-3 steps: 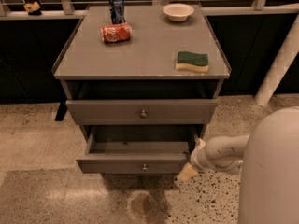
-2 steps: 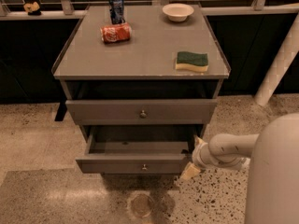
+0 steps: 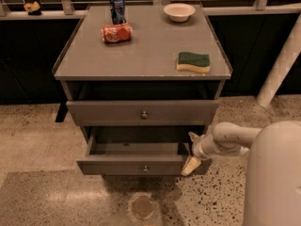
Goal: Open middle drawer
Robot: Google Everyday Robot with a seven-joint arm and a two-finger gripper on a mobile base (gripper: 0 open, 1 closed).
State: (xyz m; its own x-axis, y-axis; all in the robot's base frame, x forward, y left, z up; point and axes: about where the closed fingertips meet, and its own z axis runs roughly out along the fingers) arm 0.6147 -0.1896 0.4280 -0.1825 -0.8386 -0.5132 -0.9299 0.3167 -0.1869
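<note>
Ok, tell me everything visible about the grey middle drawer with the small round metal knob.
The grey, flat-fronted middle drawer is pulled well out and level, showing a plain grey box inside. One small round metal knob sits at its front's centre. The gripper, open, is at its right front corner, apparently touching it.

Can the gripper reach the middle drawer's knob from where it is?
Probably yes: the gripper sits at the right end of the pulled-out middle drawer, and nothing stands in front of the knob at its centre.
</note>
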